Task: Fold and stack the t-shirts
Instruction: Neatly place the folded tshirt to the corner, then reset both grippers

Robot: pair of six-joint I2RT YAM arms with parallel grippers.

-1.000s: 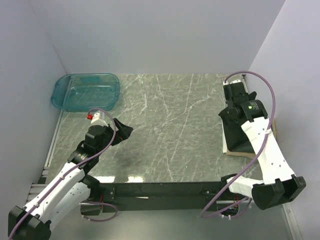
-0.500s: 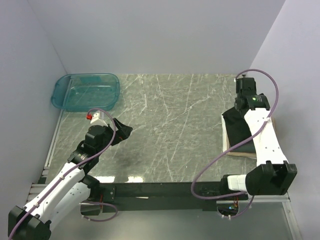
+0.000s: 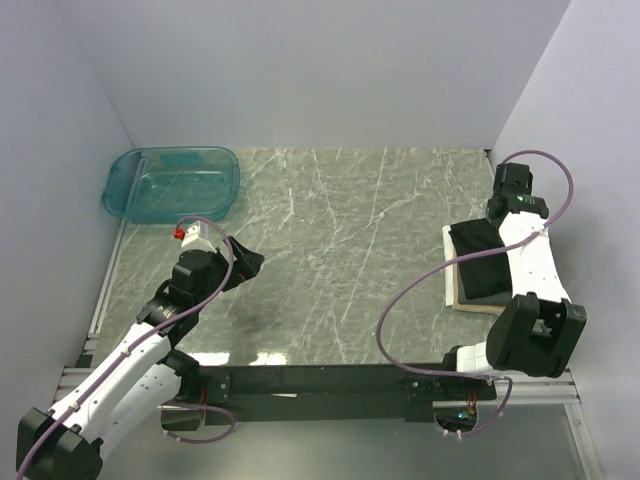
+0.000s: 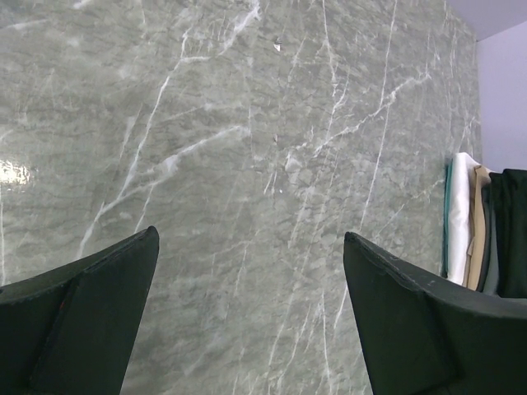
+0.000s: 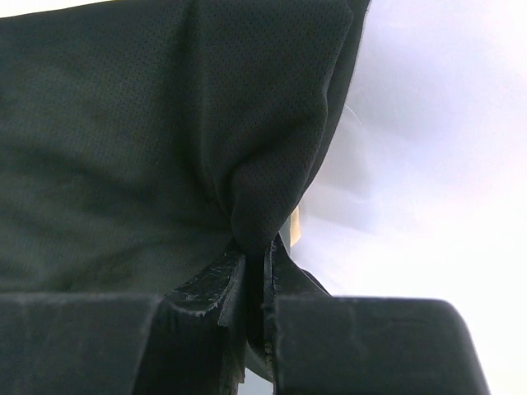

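Note:
A black t-shirt (image 3: pixel 478 262) lies folded on a stack of other folded shirts at the table's right edge. My right gripper (image 3: pixel 501 217) is at the shirt's far right corner. In the right wrist view the right gripper (image 5: pixel 256 251) is shut on a pinched fold of the black t-shirt (image 5: pixel 123 123). My left gripper (image 3: pixel 247 264) hovers over the left part of the table, far from the shirt. Seen from the left wrist, the left gripper (image 4: pixel 251 239) stands wide open over bare marble, with the stack of folded shirts edge-on at the right.
A clear teal tub (image 3: pixel 170 185) sits at the far left corner. Walls close in behind and on both sides. The right arm (image 3: pixel 530 270) runs along the right wall beside the stack of shirts. Grey marble table (image 3: pixel 340 240) lies between the arms.
The right arm moved to the right and down, still pinching the cloth, which now lies flatter. The left arm has not moved.

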